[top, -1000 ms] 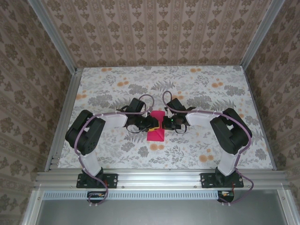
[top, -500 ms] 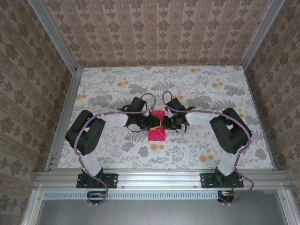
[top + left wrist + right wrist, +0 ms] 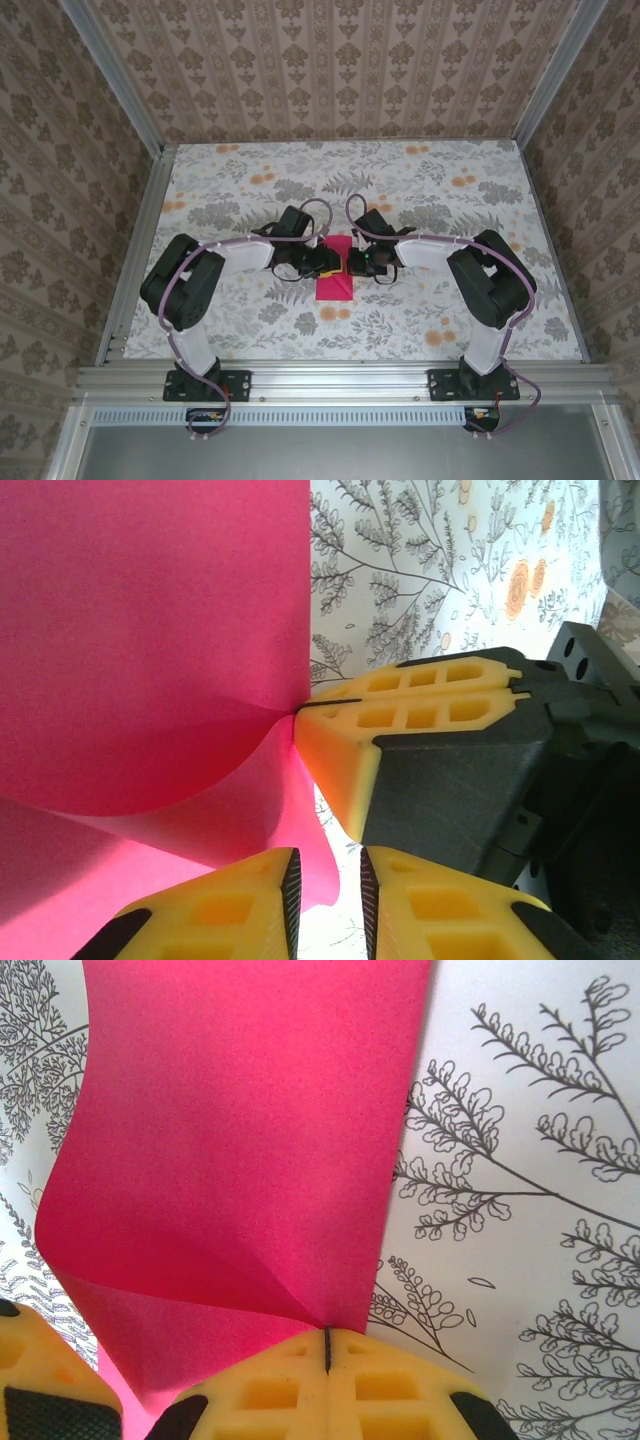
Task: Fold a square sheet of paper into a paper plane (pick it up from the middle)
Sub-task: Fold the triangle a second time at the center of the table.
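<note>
Top view: you have the paper [image 3: 334,280] between the left gripper [image 3: 322,262] and the right gripper [image 3: 350,262]. Most of it runs back from the fingertips toward the bases, over the table [image 3: 450,200].
Top view, change: next to nothing in the last second. Both arms hold station, and the paper's near end has nudged slightly toward the right arm.
Left wrist: the left gripper [image 3: 330,875] is narrow, with a slim gap and table visible through it. A paper [image 3: 150,630] flap dips to the mouth of that gap, but I see no clamp on it. The jaws have eased in a touch.
Left wrist, other tool: the right gripper [image 3: 305,708] is pinched tight on the paper's edge, just ahead of your left fingertips.
Right wrist: the right gripper [image 3: 328,1338] is closed on the paper [image 3: 250,1140], which fans out ahead of the tips. One layer curls up off the other from the pinch point.
Meaning: the right side is your only firm hold. The left looks to be lining up on the loose flap, so the fold is only partly made and there's no dart shape yet.
Watch: the flap edge could slip out of the left gap before you close.
</note>
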Available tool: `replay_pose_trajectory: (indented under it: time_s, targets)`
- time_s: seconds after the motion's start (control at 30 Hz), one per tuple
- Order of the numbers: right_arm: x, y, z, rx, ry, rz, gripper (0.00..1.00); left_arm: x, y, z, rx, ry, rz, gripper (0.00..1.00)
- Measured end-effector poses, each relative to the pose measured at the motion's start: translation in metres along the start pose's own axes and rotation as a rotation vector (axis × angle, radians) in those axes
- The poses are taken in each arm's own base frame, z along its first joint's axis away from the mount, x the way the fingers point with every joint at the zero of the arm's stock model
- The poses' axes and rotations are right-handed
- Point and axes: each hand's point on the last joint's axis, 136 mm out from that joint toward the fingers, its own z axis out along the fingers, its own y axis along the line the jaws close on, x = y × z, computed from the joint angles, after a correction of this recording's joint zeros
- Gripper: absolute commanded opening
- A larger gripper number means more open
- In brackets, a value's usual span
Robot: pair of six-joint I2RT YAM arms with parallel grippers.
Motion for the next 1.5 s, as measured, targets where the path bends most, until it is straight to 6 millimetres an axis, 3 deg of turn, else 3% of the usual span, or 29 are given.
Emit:
replay_pose_trajectory:
  time_s: [0.3, 1.5]
  targets:
    - [0.0, -0.001, 0.0, 0.005, -0.003, 0.0, 0.04, 0.001, 0.013, 0.008, -0.033, 0.016, -0.027, 0.23]
    - [-0.005, -0.012, -0.006, 0.074, -0.034, 0.002, 0.09, -0.005, 0.015, 0.016, -0.041, 0.023, -0.034, 0.23]
